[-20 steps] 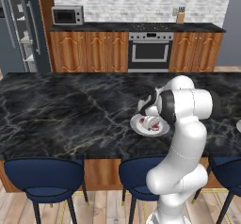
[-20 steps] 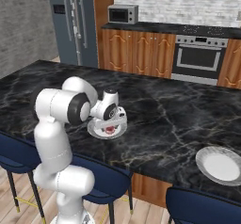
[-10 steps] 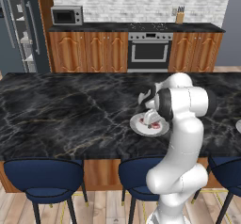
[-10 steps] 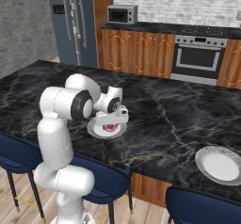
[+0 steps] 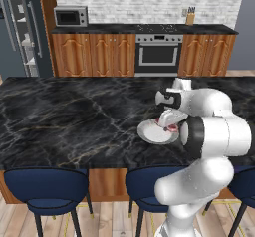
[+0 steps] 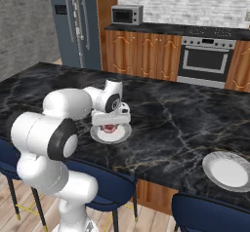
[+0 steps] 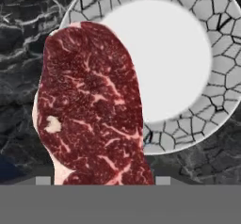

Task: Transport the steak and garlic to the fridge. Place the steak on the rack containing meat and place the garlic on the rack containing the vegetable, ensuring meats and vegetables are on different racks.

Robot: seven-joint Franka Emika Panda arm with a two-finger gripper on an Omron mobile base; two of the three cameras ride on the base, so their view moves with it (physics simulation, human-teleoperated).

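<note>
Hovering low over the plate [image 7: 197, 105] on the dark marble counter [image 5: 74, 116], I am working on the first step, picking up the steak [image 7: 89, 110], which is lying across the plate's edge right under my gripper [image 6: 110, 121]. Whether my jaws are gripping it or merely straddling it I cannot tell; their tips are cut off. Next I am judging a lift, then a drive to the fridge [image 6: 73, 24]. The garlic is hard to make out.

Steak [image 7: 89, 110] dark red, marbled, overhanging plate [image 7: 207, 100] rim, fridge [image 6: 73, 24] far left
</note>
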